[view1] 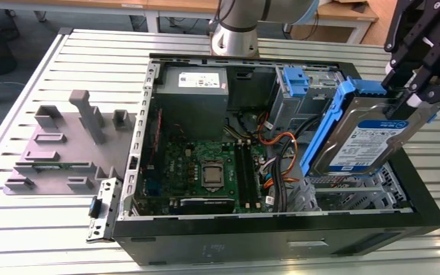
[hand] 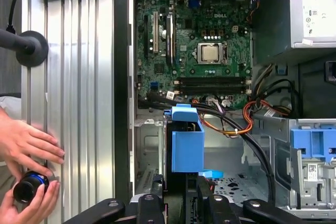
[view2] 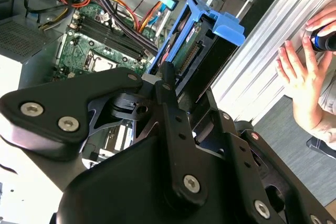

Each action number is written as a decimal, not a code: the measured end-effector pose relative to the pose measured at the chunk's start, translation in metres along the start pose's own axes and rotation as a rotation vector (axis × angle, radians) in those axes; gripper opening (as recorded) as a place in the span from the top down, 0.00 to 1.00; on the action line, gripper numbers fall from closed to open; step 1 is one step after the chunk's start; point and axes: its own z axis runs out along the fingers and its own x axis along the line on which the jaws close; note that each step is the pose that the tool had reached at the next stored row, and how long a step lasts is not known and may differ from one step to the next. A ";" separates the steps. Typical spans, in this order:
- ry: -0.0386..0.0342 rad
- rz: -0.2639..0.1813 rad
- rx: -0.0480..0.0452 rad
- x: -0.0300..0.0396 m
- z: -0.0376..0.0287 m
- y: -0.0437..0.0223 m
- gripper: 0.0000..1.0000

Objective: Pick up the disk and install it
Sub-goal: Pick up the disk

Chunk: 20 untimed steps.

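The disk point(view1: 361, 140), a silver-grey drive with a white-and-blue label in blue plastic rails, hangs tilted on edge over the open computer case point(view1: 403, 172), at the exterior view's right. My gripper point(view1: 407, 103) is shut on its upper end. In both wrist views the disk's blue frame point(view2: 194, 45) point(hand: 186, 142) juts out from between the black fingers point(view2: 168, 85), above the case's perforated drive cage floor point(hand: 231, 184). The disk's lower end stands just above the case's inside.
A bare blue bracket point(view1: 295, 80) point(hand: 315, 140) sits in the drive bay. The power-supply box point(view1: 193, 86), motherboard point(view1: 204, 169) and orange cables point(view1: 277, 140) lie inside the case. A grey fixture point(view1: 67, 143) rests on the slatted table. A person's hands point(hand: 26, 145) hold a black cylinder point(hand: 30, 186) beside the case.
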 end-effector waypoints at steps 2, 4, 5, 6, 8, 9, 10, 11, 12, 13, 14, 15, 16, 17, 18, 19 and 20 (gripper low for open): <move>0.0000 0.000 0.0000 -0.0001 0.0001 -0.0038 0.65; -0.0001 0.000 0.0000 -0.0002 0.0003 -0.0070 0.65; 0.0001 0.000 0.0000 -0.0003 0.0002 -0.0082 0.65; 0.0002 0.000 0.0000 -0.0003 0.0002 -0.0089 0.65; 0.0001 0.000 0.0000 -0.0003 0.0002 -0.0093 0.65; 0.0001 0.000 0.0000 -0.0003 0.0002 -0.0095 0.65; 0.0001 0.000 0.0000 -0.0003 0.0002 -0.0099 0.65; 0.0000 0.000 0.0000 -0.0003 0.0002 -0.0100 0.65; 0.0000 0.000 0.0000 -0.0003 0.0002 -0.0102 0.65; 0.0001 0.000 0.0000 -0.0003 0.0002 -0.0105 0.65; 0.0000 0.000 0.0000 -0.0003 0.0002 -0.0108 0.65; 0.0000 0.000 0.0000 -0.0003 0.0002 -0.0112 0.65; 0.0001 0.000 0.0000 -0.0003 0.0002 -0.0116 0.65; 0.0000 0.000 0.0000 -0.0003 0.0002 -0.0120 0.65; 0.0000 0.000 0.0000 -0.0004 0.0002 -0.0124 0.65; 0.0000 0.000 0.0000 -0.0004 0.0003 -0.0129 0.65; -0.0001 0.000 0.0000 -0.0004 0.0003 -0.0135 0.65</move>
